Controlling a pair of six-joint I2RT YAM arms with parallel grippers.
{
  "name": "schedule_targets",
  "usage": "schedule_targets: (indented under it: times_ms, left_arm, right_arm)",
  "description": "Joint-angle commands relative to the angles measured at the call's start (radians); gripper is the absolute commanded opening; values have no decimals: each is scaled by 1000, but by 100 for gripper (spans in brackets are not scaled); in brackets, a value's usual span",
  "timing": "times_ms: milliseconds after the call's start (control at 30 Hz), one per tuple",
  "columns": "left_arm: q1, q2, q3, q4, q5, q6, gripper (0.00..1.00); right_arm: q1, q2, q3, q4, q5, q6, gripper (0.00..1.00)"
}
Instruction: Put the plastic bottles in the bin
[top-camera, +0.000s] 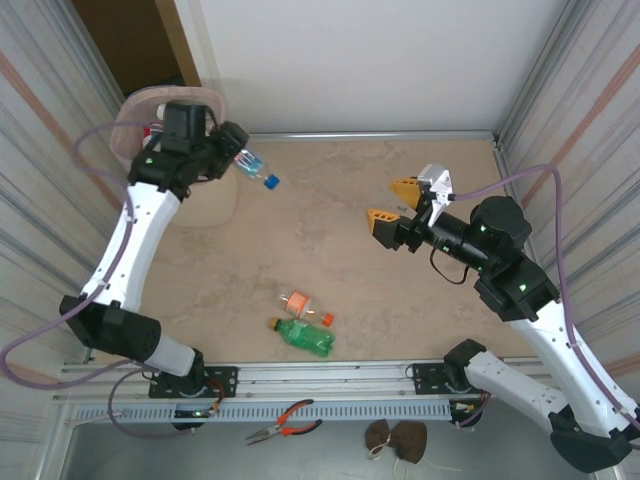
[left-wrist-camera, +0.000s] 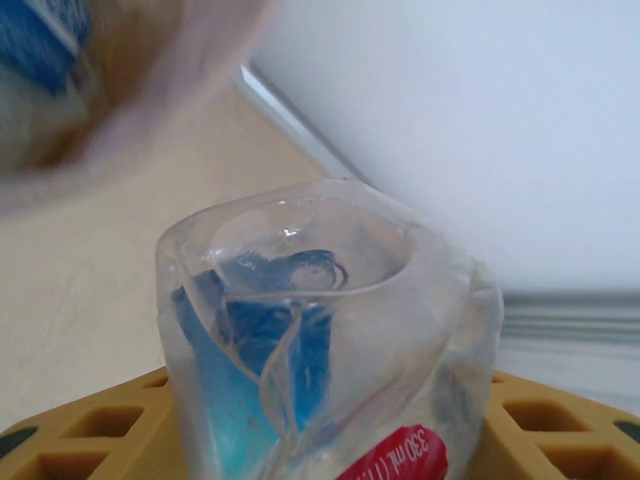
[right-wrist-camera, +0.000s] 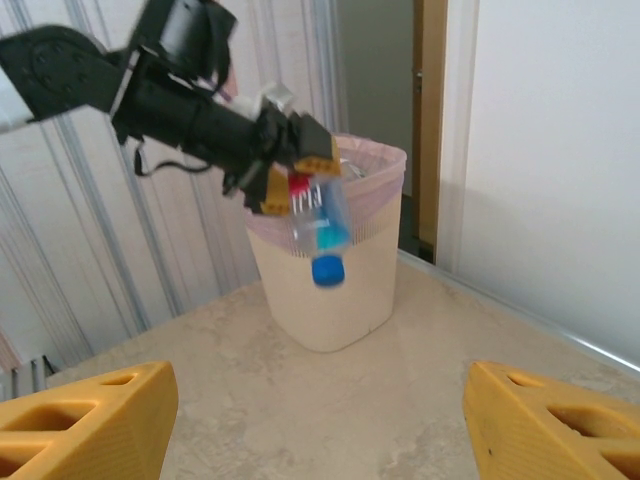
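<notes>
Bottle (top-camera: 256, 169) in left pincer (top-camera: 238, 156), near bin (top-camera: 200, 92)

The bin (top-camera: 133, 105) is set at the far left corner of the bench (top-camera: 400, 330). A held bottle (top-camera: 256, 168) is gripped by the left hand (top-camera: 236, 152) just right of the bin. Near the front edge, a rear bottle (top-camera: 303, 304) is laid just behind a front bottle (top-camera: 305, 338).

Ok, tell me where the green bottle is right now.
In the top view the green bottle lies on its side left of centre on the table, near the front rail, beside a smaller clear bottle.
</notes>
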Motion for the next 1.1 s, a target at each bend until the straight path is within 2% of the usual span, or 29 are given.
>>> schedule_targets:
  times_ms: [0, 200, 467, 700, 900, 1067]
  left_arm:
    - [65, -36, 74, -19, -34, 45, 57]
    - [208, -17, 177, -15, -15, 43, 57]
    - [349, 67, 289, 9, -7, 19, 58]
    - [391, 178, 354, 29, -17, 36, 59]
    - [395, 282, 405, -12, -33, 111, 60]
    - [393, 329, 364, -24, 21, 132, 60]
  right_arm:
    - [-7, 4, 12, 37, -7, 0, 74]
    - [-7, 15, 13, 47, -15, 2, 74]
    - [-5, 12, 12, 44, -14, 4, 74]
    - [-6, 10, 8, 40, -8, 7, 74]
    - [-7, 14, 6, 39, -6, 6, 74]
    - [-7, 18, 4, 38, -2, 4, 75]
